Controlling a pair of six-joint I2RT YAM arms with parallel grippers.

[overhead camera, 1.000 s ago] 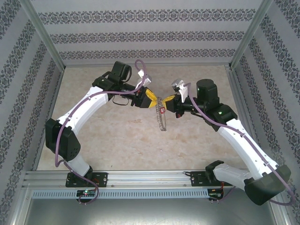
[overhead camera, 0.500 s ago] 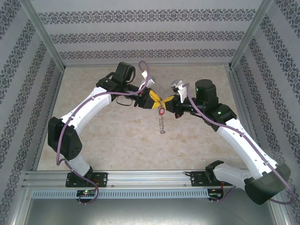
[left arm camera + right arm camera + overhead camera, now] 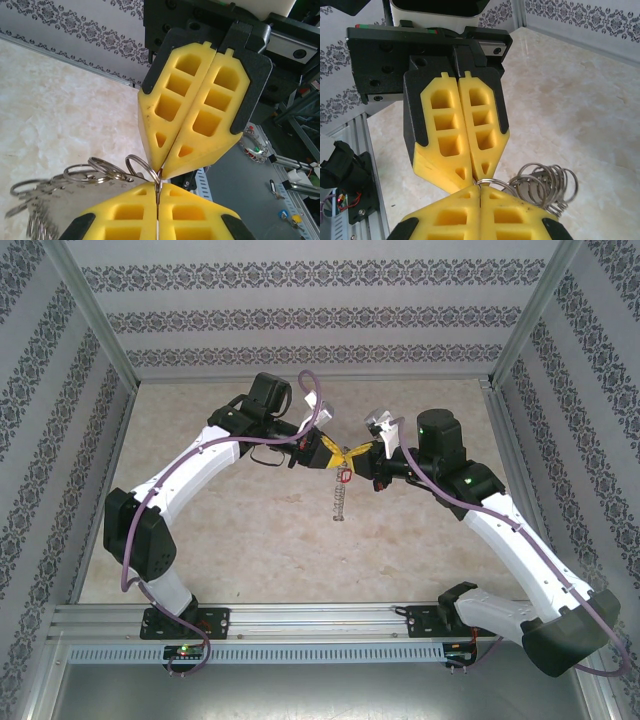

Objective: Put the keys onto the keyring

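1. Left gripper (image 3: 335, 451): clenched, its yellow pads pinching the thin wire of the keyring (image 3: 340, 502). It is raised over the table (image 3: 250, 540), nearer the far edge.
2. Right gripper (image 3: 357, 453): clenched on the same wire, meeting the left gripper tip to tip.
3. Keyring: hangs down from the meeting tips, about midway between the table's left and right edges. Its small grey rings (image 3: 547, 182) bunch just beside the pads.
4. Key (image 3: 343, 475): red head, just below the tips, against the keyring.
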